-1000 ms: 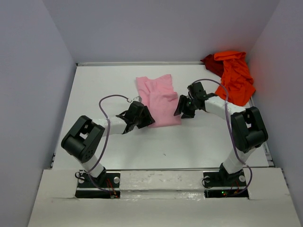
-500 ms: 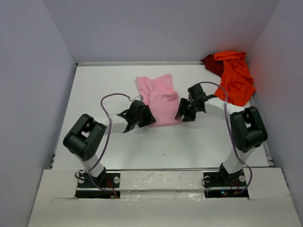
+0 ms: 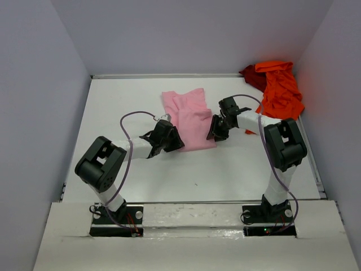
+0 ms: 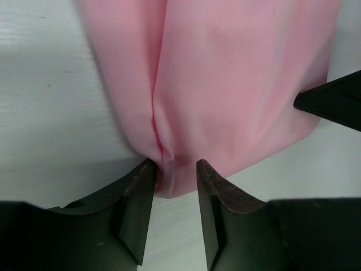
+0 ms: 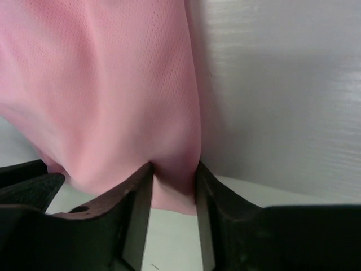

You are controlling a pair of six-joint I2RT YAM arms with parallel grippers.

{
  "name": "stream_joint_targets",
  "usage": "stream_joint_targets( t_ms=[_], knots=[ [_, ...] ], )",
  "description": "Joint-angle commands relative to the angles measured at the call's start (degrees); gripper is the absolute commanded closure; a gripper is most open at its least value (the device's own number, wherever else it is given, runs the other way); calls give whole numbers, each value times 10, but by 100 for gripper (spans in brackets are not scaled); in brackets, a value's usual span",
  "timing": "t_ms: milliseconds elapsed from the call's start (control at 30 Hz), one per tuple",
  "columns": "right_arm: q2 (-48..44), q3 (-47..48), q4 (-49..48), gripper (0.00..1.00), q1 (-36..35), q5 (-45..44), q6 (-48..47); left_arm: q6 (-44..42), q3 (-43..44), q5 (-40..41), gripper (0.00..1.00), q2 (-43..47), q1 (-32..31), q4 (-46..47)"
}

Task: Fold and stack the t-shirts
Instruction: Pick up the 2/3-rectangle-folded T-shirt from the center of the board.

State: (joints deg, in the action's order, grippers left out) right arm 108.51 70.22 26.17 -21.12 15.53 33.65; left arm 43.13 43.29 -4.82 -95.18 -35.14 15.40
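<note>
Right tool (image 3: 218, 129) shifted inward, both tools open around pink t-shirt (image 3: 189, 116) corners

Three t-shirts: one pink (image 3: 189, 118), one orange-red (image 3: 280, 92), one dark red (image 3: 251, 75).

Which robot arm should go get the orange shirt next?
The right one, probably. The orange shirt lies at the table's far right corner, close behind the right pincer. The left pincer is across the pink shirt, farther away. Both are now open around that pink shirt's corners.
</note>
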Motion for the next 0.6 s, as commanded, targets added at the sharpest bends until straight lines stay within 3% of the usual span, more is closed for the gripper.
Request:
stream_joint_targets(
  t_ms=[0, 67, 100, 200, 233, 267, 567],
  knots=[
    [16, 26, 6, 62, -5, -3, 1, -16, 0, 4, 61, 18, 2, -29],
    [15, 26, 7, 70, -5, 1, 0, -20, 0, -3, 67, 16, 2, -27],
    [12, 25, 8, 80, -5, 0, 0, -23, 1, -5, 75, 16, 2, -27],
    [4, 12, 11, 91, -5, 1, -3, -25, 0, -9, 90, 14, 3, -21],
    [-2, 9, 12, 97, -5, 2, -3, -25, 0, -10, 100, 13, 3, -22],
    [-4, 5, 14, 100, -5, 1, -3, -25, 1, -12, 100, 13, 2, -22],
    [-43, -43, 41, 100, -5, 1, 0, -25, -21, -32, 100, 50, 2, -44]
  ],
)
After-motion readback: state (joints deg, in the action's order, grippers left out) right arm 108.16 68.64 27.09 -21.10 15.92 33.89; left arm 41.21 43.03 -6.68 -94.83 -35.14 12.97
